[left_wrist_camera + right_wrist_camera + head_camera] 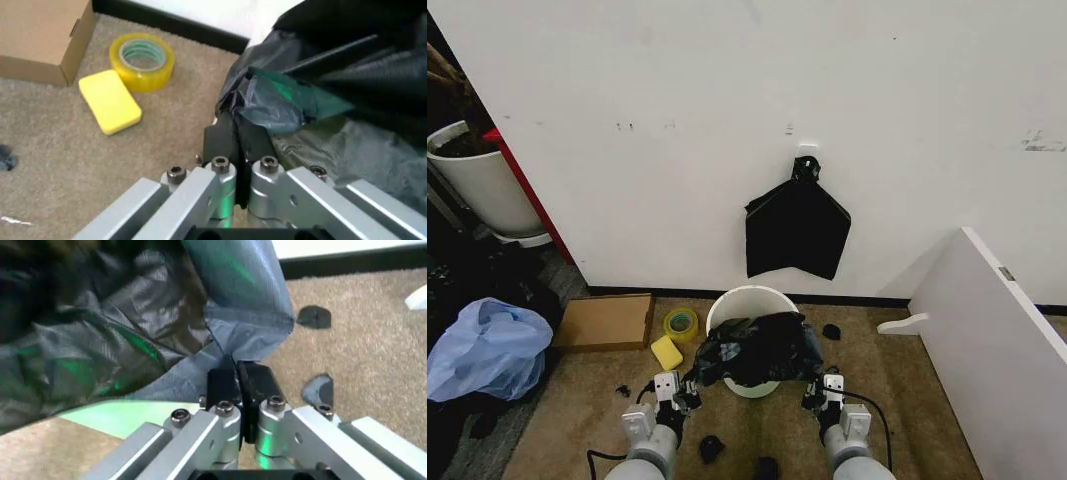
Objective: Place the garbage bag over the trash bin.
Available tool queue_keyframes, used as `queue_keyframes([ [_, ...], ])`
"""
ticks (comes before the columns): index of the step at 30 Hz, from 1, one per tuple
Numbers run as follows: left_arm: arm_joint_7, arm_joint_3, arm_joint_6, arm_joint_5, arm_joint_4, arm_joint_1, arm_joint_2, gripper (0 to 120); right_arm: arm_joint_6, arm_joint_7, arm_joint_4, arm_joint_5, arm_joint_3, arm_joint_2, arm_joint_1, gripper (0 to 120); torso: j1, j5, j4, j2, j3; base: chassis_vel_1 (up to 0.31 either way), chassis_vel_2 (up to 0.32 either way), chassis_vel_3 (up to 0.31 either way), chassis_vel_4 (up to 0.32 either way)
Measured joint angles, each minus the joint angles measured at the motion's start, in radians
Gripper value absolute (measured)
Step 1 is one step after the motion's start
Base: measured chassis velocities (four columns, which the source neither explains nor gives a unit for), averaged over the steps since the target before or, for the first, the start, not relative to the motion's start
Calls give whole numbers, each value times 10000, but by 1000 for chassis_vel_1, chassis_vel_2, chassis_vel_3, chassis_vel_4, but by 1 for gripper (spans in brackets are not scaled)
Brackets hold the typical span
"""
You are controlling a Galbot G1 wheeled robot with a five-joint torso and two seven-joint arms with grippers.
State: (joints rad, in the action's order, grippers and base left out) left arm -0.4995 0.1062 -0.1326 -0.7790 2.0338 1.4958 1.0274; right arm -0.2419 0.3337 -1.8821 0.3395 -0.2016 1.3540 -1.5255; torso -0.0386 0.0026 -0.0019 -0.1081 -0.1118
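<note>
The round white trash bin point(747, 303) stands on the carpet before the wall. The glossy black garbage bag point(760, 347) is bunched over its near rim, stretched between my two grippers. My left gripper point(689, 388) is shut on the bag's left edge; in the left wrist view the closed fingers point(223, 137) pinch the wrinkled bag point(280, 102). At the bag's right edge my right gripper point(815, 388) is shut as well, and the right wrist view has its fingers point(230, 385) clamped on the bag point(120, 340), with the bin rim point(127, 417) below.
A yellow sponge point(667, 352), a tape roll point(681, 323) and a cardboard box point(605, 321) lie left of the bin. A matte black bundle point(796, 230) hangs on the wall. A pale blue bag point(482, 347) sits far left, a white board point(1002, 360) leans at right.
</note>
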Motion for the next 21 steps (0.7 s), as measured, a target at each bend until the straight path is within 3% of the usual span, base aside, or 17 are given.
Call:
queue_keyframes([
  [16, -217, -59, 64, -121, -1123, -1234, 149, 0, 581, -18, 1178, -308, -34, 315, 575, 0, 0, 1, -2, 0, 0, 0, 0, 0, 0],
  [21, -193, -28, 66, -54, -1072, -1165, 164, 1, 764, -67, 1120, -360, -36, 344, 403, 2, 0, 0, -1, 0, -1, 0, 0, 0, 0],
])
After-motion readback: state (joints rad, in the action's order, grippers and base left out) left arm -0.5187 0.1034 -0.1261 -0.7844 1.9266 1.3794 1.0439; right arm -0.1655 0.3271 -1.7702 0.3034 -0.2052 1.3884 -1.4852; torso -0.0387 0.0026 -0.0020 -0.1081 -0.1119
